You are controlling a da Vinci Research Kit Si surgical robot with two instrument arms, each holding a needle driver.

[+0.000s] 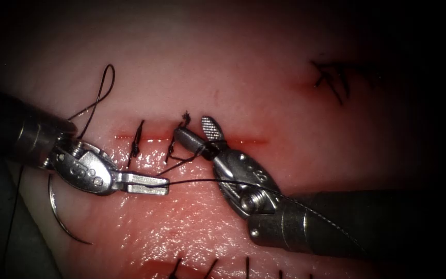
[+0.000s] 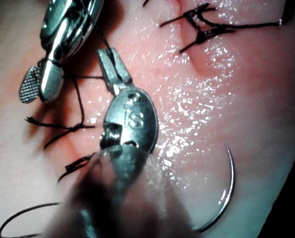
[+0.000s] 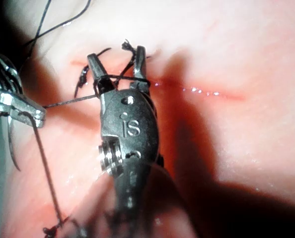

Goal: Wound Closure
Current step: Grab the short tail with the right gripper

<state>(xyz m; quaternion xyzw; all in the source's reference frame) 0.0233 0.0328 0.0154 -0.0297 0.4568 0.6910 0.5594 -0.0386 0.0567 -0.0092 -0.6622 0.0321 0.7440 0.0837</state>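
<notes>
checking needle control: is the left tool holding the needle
No: the needle lies free on the tissue beside the left tool, whose jaws are shut on the thread.

Seemingly "IS" on both hands (image 2: 118, 72) (image 3: 118, 67)

Right tool's jaws block mid cut (image 1: 243, 139); cut's right end open.

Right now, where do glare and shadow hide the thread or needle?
Endoscope view: glints on the wet tissue below the cut; dark rim dims the needle, lying free on the tissue, left of the cut; left pincer shut on thread, right pincer open, holding nothing, thread looped round it. Right wrist view: its shadow falls across the cut.
</notes>
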